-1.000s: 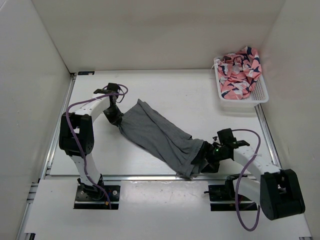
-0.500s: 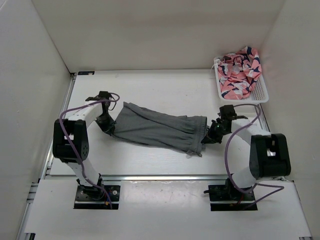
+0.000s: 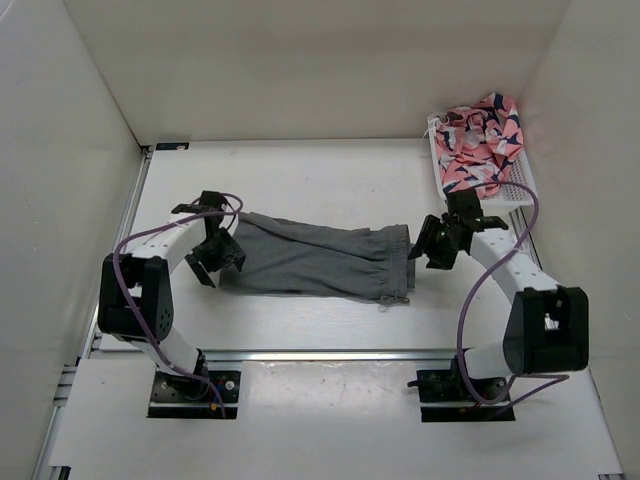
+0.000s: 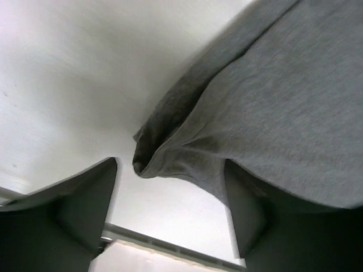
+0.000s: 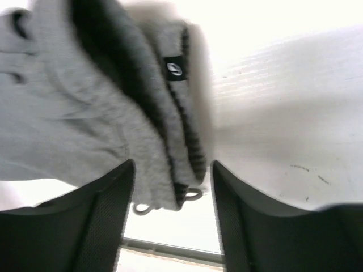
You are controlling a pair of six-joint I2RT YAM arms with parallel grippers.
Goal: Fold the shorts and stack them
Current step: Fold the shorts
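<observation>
The grey shorts [image 3: 315, 260] lie flat in a long band across the middle of the table, waistband to the right. My left gripper [image 3: 212, 262] stands open at their left end. In the left wrist view the hem corner of the shorts [image 4: 170, 153] hangs loose between the spread fingers [image 4: 85, 204]. My right gripper [image 3: 427, 245] is open at the waistband end. In the right wrist view the waistband [image 5: 170, 113] and drawstring loops [image 5: 193, 195] sit between the parted fingers [image 5: 108, 209], which do not press on them.
A white basket [image 3: 522, 190] holding pink patterned clothes [image 3: 480, 145] stands at the back right corner. White walls close in the table on three sides. A metal rail [image 3: 300, 353] runs along the near edge.
The shorts have swung from a diagonal to lying straight across the table. The left gripper, shut on their left end before, has opened and let go. The right arm has moved back from the near edge.
</observation>
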